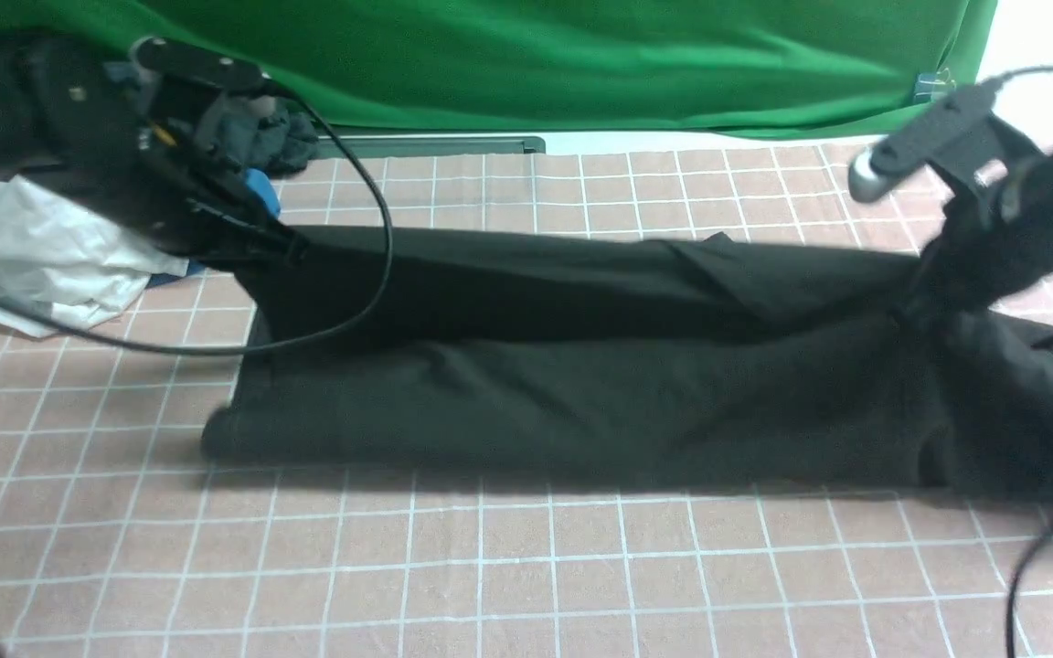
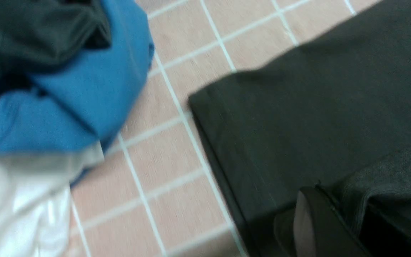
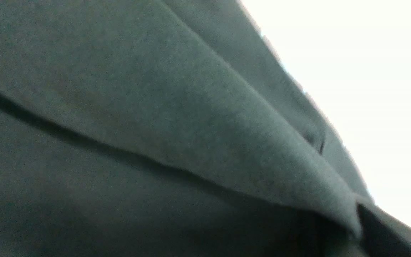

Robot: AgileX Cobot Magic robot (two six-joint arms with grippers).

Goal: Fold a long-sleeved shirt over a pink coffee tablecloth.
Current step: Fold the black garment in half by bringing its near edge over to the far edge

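The black long-sleeved shirt (image 1: 563,366) stretches across the pink coffee tablecloth (image 1: 526,567), its upper edge lifted and pulled taut between my two grippers. My left gripper (image 1: 284,245) is shut on the shirt's left corner; in the left wrist view a finger (image 2: 310,221) pinches the black fabric (image 2: 316,117) above the checked cloth (image 2: 170,157). On the right, my other gripper (image 1: 920,292) is shut on the shirt's right end, where the fabric bunches. The right wrist view is filled with black shirt folds (image 3: 155,125), and the fingers are hidden there.
A heap of white, blue and black garments (image 1: 51,256) lies at the back left, close to the left arm; its blue piece (image 2: 84,92) shows in the left wrist view. A green backdrop cloth (image 1: 536,55) hangs behind. Black cables (image 1: 380,238) loop over the shirt.
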